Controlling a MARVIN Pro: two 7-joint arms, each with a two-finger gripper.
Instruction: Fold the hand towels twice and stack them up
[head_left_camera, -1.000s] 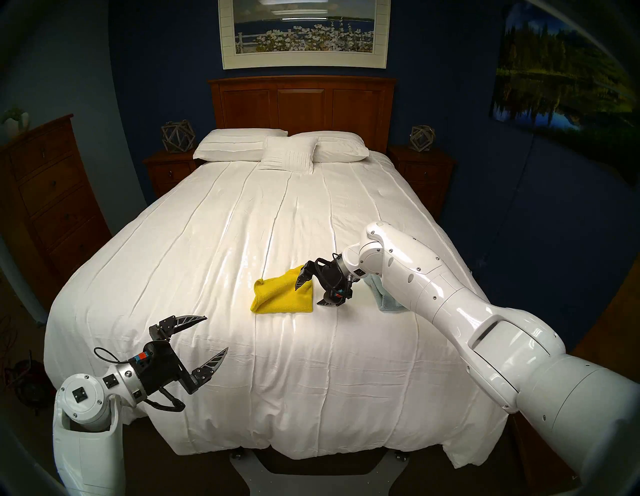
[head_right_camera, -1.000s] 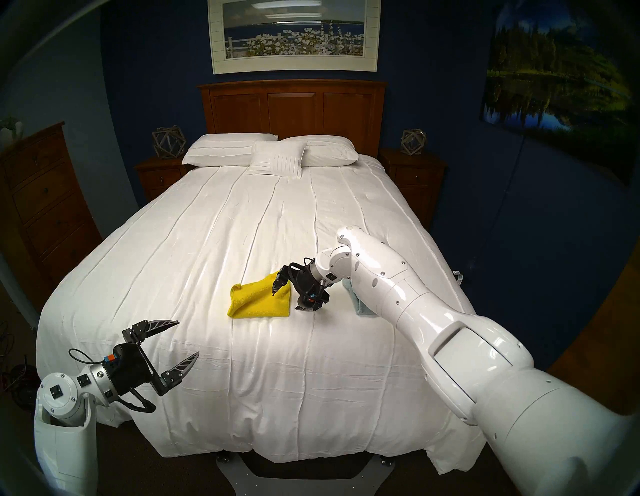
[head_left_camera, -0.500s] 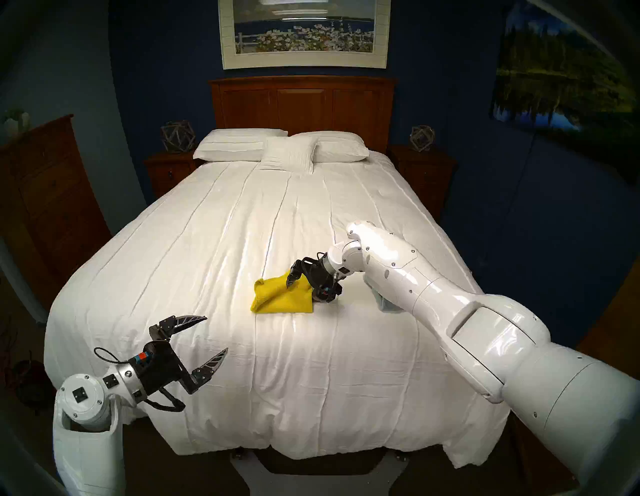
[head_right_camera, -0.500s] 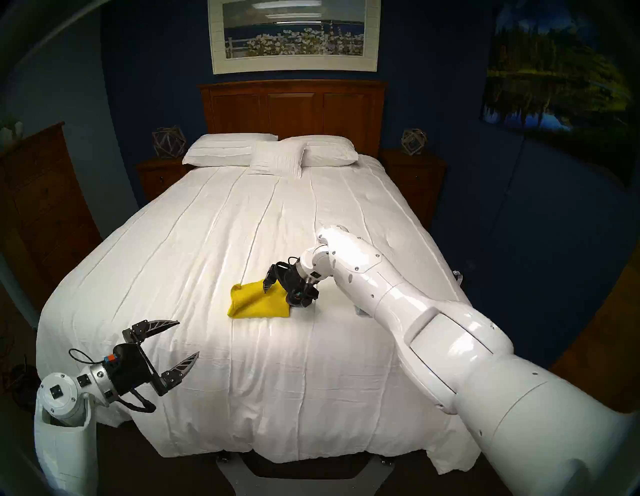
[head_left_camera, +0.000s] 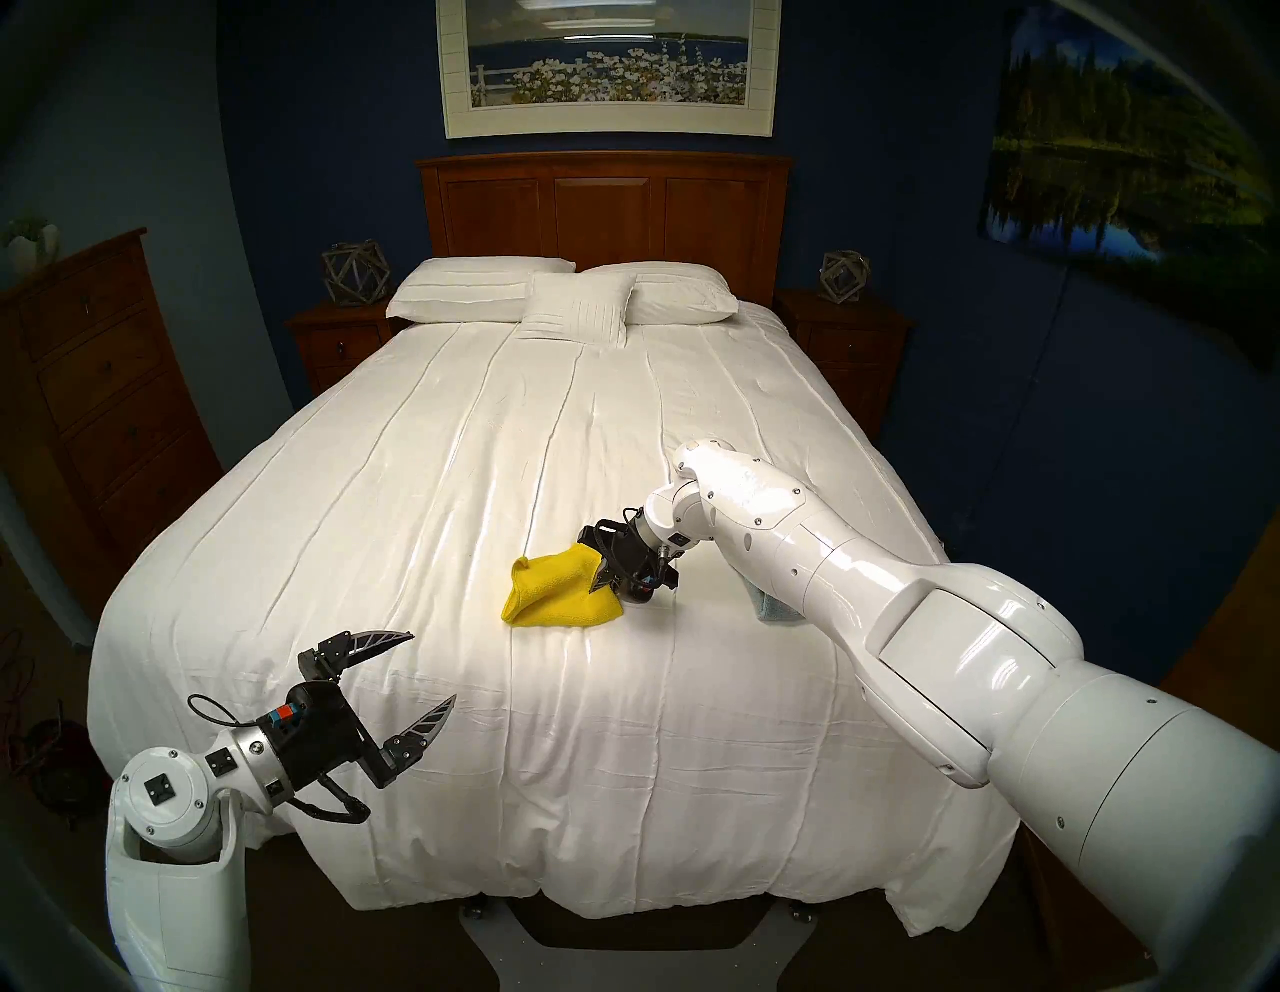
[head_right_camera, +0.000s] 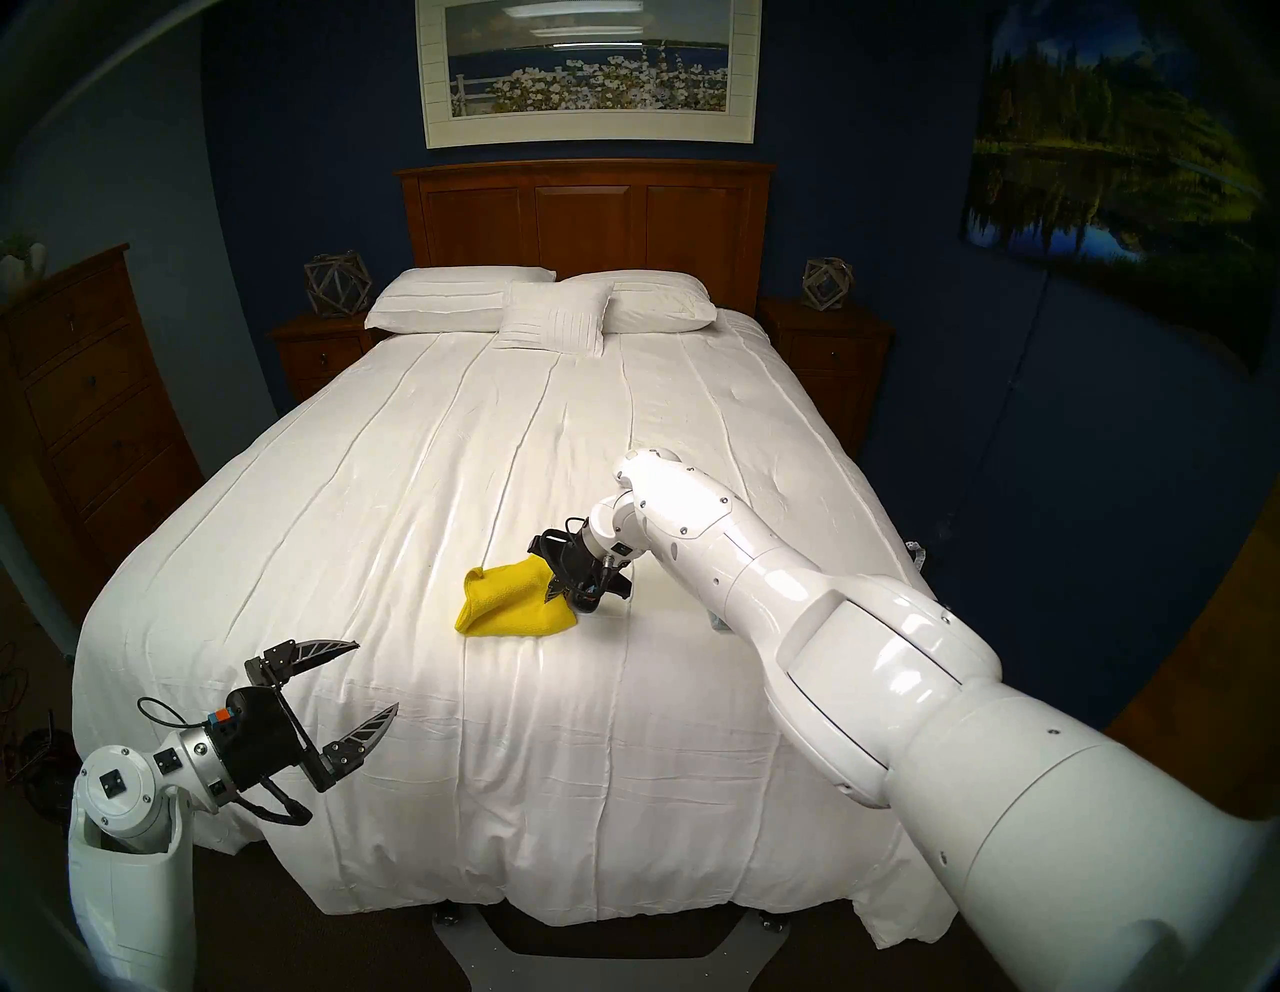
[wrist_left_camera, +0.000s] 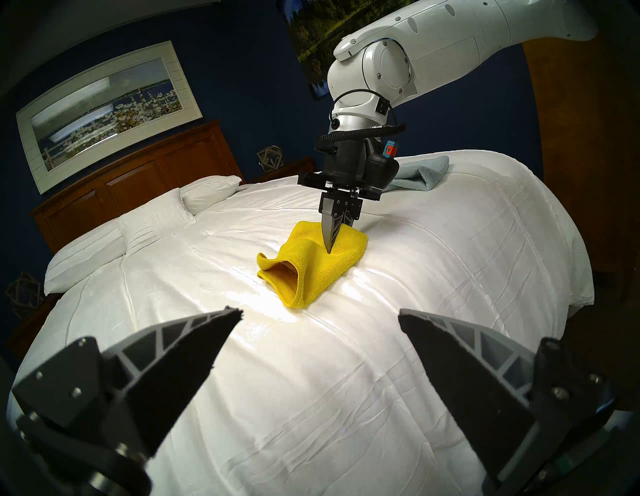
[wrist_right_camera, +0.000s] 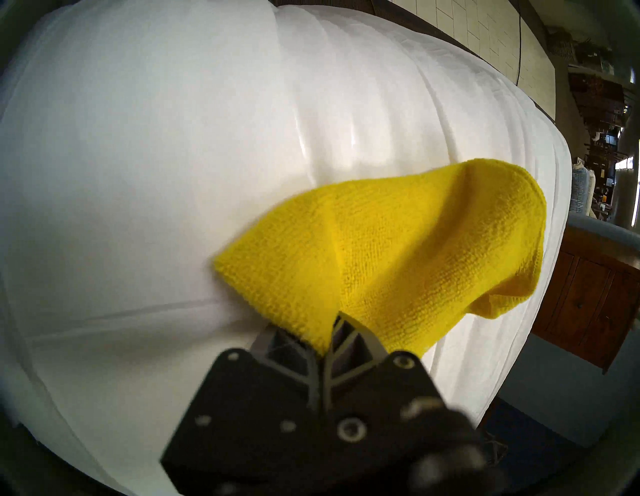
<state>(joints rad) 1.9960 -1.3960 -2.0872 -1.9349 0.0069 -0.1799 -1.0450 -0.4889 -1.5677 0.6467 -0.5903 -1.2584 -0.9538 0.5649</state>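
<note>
A bright yellow hand towel (head_left_camera: 554, 592) (head_right_camera: 509, 603) (wrist_left_camera: 311, 266) lies folded and bunched on the middle of the white bedspread (head_left_camera: 485, 450). My right gripper (head_left_camera: 597, 587) (head_right_camera: 552, 594) (wrist_left_camera: 329, 247) (wrist_right_camera: 327, 343) points down at the towel's right edge, shut on the yellow cloth (wrist_right_camera: 398, 259). A pale grey-blue hand towel (wrist_left_camera: 420, 173) (head_left_camera: 769, 606) lies folded further right, mostly hidden behind my right forearm in the head views. My left gripper (head_left_camera: 434, 665) (head_right_camera: 378, 675) (wrist_left_camera: 318, 311) hovers open over the bed's near left part, holding nothing.
Three white pillows (head_left_camera: 578, 301) lie at the wooden headboard (head_left_camera: 602, 208). Nightstands (head_left_camera: 339, 346) flank the bed on both sides. A tall wooden dresser (head_left_camera: 90, 388) stands against the left wall. The bed's foot edge (head_left_camera: 554, 893) is close below me.
My right gripper moved left and down onto the yellow towel's right edge and went from open to shut on it, bunching the cloth. The left arm has not moved.
</note>
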